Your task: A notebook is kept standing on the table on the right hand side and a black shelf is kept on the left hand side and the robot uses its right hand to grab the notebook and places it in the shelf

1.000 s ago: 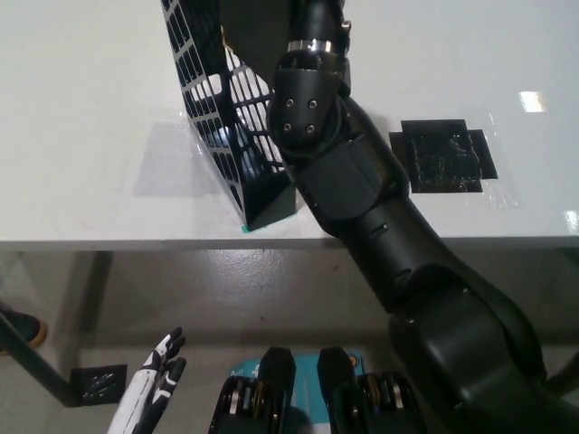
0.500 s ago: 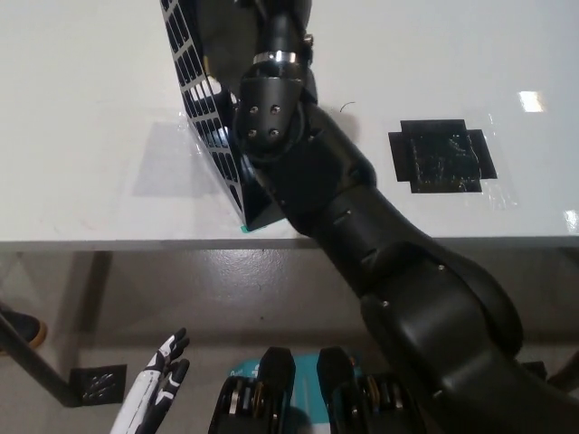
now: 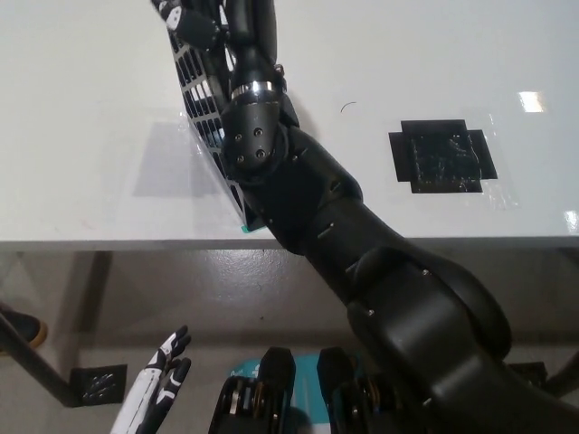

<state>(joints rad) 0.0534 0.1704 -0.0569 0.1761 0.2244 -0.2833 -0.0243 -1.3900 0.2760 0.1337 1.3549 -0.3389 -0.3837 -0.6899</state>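
Where right hand (image 3: 185, 20) reaches — upright shelf (image 3: 204, 108)

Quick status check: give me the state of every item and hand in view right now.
black shelf: standing on the table, partly hidden by the right arm.
Notebook: not visible.
right hand: at the shelf's top, grip unclear.
left hand: open, resting low beside the table.
black tape patch: flat, bare.
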